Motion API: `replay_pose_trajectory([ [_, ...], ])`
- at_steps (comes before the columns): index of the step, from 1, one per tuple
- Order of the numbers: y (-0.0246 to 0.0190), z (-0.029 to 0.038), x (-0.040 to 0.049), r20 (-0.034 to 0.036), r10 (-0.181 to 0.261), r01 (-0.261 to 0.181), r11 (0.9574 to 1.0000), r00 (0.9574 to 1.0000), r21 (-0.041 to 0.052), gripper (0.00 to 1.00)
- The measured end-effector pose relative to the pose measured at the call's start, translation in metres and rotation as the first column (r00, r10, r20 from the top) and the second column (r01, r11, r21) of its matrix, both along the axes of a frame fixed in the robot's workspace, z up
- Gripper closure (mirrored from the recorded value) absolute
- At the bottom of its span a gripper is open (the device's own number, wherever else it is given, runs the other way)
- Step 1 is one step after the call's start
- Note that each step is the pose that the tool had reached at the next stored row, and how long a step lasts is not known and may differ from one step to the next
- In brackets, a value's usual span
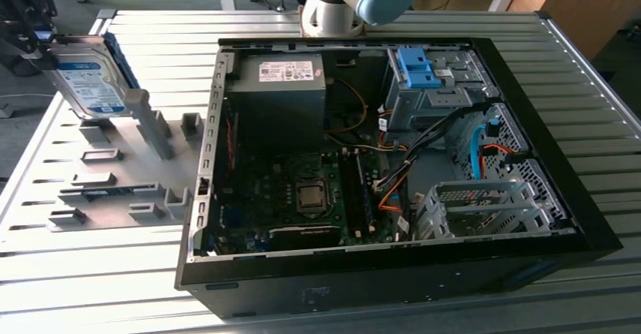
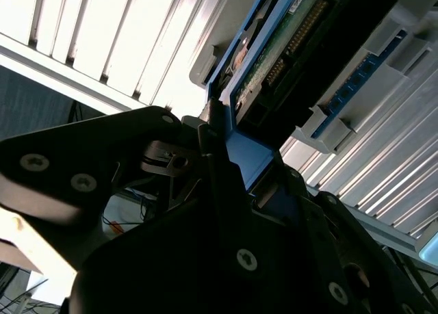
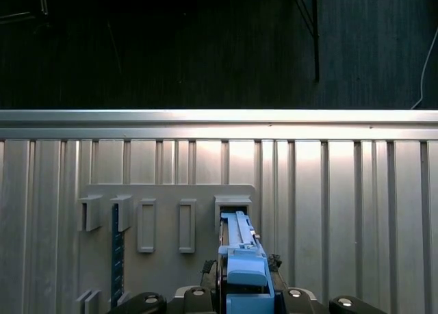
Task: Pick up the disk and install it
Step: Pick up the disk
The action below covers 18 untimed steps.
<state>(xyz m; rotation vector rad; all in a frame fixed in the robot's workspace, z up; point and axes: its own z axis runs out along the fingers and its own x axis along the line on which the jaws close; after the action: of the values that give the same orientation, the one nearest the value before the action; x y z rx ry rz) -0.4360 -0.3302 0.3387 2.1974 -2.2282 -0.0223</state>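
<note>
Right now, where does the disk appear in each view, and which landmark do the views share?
Exterior view: the disk stands on edge at the exterior view's far left, above the grey holder plate.
Second wrist view: the disk's circuit-board side, its blue rail gripped by the end effector.
First wrist view: the disk edge-on, blue rail facing the camera, before the holder plate.
Shared landmark: the ribbed metal table.

- Silver metal disk, glossy paper label, blue plastic rail pinched between matt black fingers.
- Ribbed bare-metal table, bright sheen.
- Matt grey fixture plate.
</note>
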Motion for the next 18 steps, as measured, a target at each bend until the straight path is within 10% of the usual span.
replay_pose_trajectory([
  [18, 0.0000, 0.0115, 0.0000, 0.0001, 0.000, 0.000, 1.0000, 1.0000, 0.0001, 0.64],
])
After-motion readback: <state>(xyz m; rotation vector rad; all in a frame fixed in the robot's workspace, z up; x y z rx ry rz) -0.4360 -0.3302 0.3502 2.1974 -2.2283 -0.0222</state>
